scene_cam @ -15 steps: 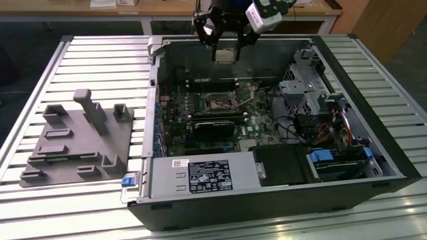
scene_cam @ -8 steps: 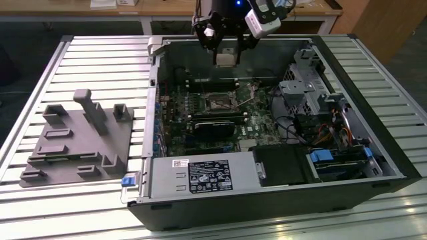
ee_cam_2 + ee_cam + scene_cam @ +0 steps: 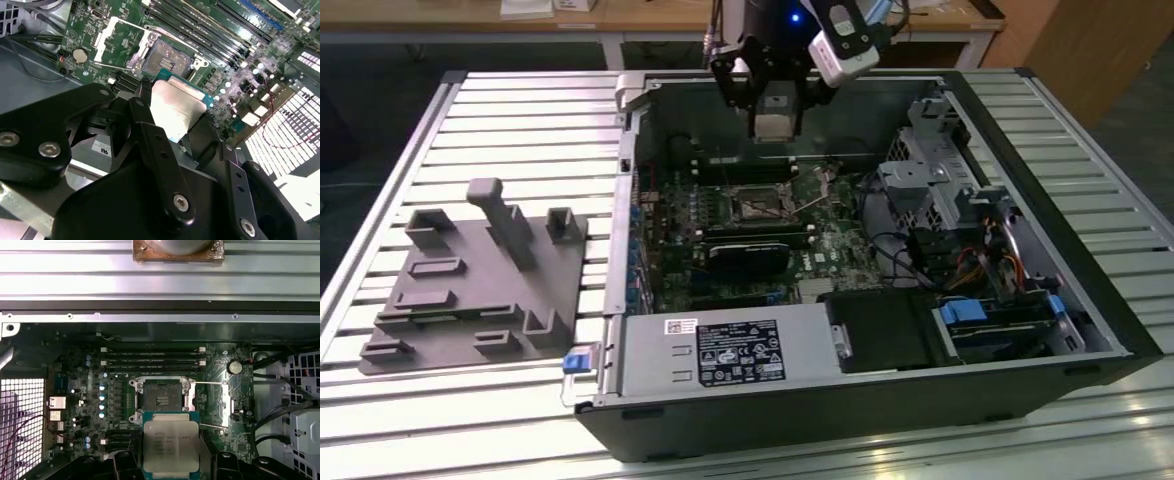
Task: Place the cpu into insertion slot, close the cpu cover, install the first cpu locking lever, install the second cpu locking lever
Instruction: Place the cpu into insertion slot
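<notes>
None of the four steps looked finished, to judge by how the parts lay. In the exterior view the gripper [image 3: 774, 128] hung above the open computer case [image 3: 1081, 330], clamped on the cpu [image 3: 774, 118]. The chip showed as a pale flat plate held above the motherboard and clear of the insertion slot [image 3: 761, 203], a dark square edged with silver. A grey moulded fixture [image 3: 467, 290] lay on the ribbed metal table [image 3: 400, 140], on the exterior view's left of the case. In the second wrist view, matte black fingers [image 3: 150, 125] pressed on opposite edges of the cpu [image 3: 175, 110]. Its top was smooth silvery-tan metal with a thin green rim around it. The insertion slot [image 3: 167, 60] lay bare, so seating the chip was yet to be done. The cpu cover [image 3: 114, 37], a thin bright frame with a cut-out centre, stood swung open beside the slot. The wire-thin locking levers [image 3: 115, 66] appeared unlatched, leaving the cover and both levers to be dealt with. In the first wrist view, the cpu [image 3: 171, 445] was square and printed on top, near the insertion slot [image 3: 162, 400] but not in it. The slot's dark centre was ringed by stamped silver metal, and long black memory slots [image 3: 152, 357] ran beyond it.
</notes>
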### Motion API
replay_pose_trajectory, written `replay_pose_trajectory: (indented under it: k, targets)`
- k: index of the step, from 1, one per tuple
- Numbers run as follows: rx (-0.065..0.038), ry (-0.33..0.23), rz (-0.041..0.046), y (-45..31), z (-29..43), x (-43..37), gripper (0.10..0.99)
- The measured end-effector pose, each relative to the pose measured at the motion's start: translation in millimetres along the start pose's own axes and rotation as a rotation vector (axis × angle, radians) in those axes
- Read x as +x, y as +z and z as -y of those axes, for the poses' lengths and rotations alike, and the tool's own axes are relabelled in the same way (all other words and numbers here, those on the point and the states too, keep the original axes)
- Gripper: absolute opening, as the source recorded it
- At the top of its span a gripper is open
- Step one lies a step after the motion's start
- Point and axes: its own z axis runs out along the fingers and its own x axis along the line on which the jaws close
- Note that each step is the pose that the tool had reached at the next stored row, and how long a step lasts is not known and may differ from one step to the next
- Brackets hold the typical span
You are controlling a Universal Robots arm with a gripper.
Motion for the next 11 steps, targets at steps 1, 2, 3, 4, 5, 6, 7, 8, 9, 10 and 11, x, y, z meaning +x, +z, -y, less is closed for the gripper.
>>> replay_pose_trajectory:
  k: [1,2,3,4,5,6,7,8,9,10,11]
  targets:
    - [0.0,0.0,0.0016,1.3,0.1,0.0,0.541]
    - [0.0,0.0,0.003,2.4,0.2,0.1,0.541]
    - [0.0,0.0,0.0044,3.3,0.3,0.2,0.541]
    - [0.0,-0.001,0.0059,4.2,0.4,0.2,0.541]
    - [0.0,-0.001,0.0078,5.3,0.5,0.3,0.541]
    - [0.0,-0.001,0.0096,6.3,0.6,0.4,0.541]
    - [0.0,-0.001,0.0113,7.5,0.7,0.4,0.541]
    - [0.0,-0.002,0.0133,8.8,0.8,0.5,0.541]
    - [0.0,-0.002,0.0158,10.0,0.9,0.5,0.541]
    - [0.0,-0.003,0.0186,11.1,1.0,0.5,0.541]
    - [0.0,-0.004,0.0219,12.2,1.1,0.7,0.541]
